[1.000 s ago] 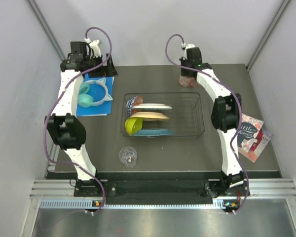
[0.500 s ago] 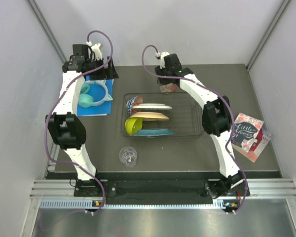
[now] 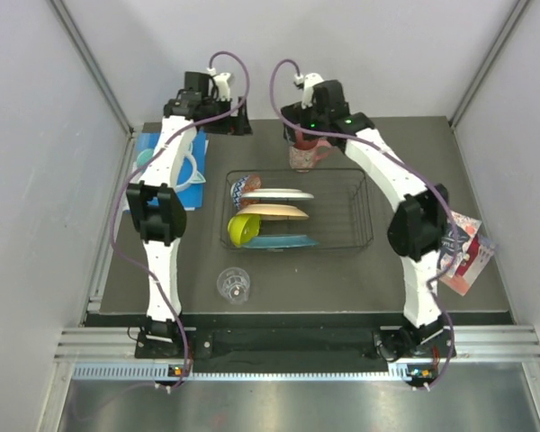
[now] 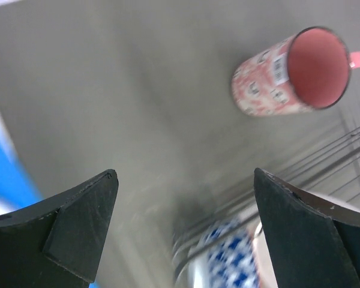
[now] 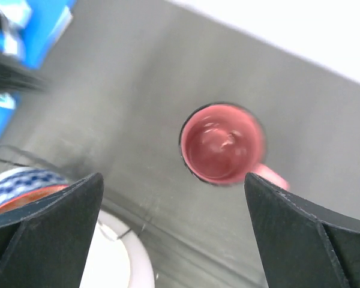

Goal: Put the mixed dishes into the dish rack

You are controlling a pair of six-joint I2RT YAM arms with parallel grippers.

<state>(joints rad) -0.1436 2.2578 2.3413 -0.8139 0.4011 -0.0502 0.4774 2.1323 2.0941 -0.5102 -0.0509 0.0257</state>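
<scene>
**Desk:** Where is the pink mug [image 3: 308, 155]?

**Photographer:** Upper centre of the overhead frame. It is upright on the tabletop [image 3: 324, 279], just behind the far rim of the dish rack [image 3: 342, 211] and not inside it.

**Desk:** And the arms?

**Photographer:** The right fingers [image 5: 54, 228] are spread wide directly above the mug, gripping nothing. The left fingers [image 4: 78, 222] are equally wide and empty, hovering just to the mug's left.

**Desk:** How will it handle?

**Photographer:** Probably rigid glazed ceramic: fairly weighty, slick, and liable to chip against the wire. The rim looks the surest hold, one finger inside and one outside, away from the handle at the lower right of the mug in the right wrist view.
</scene>
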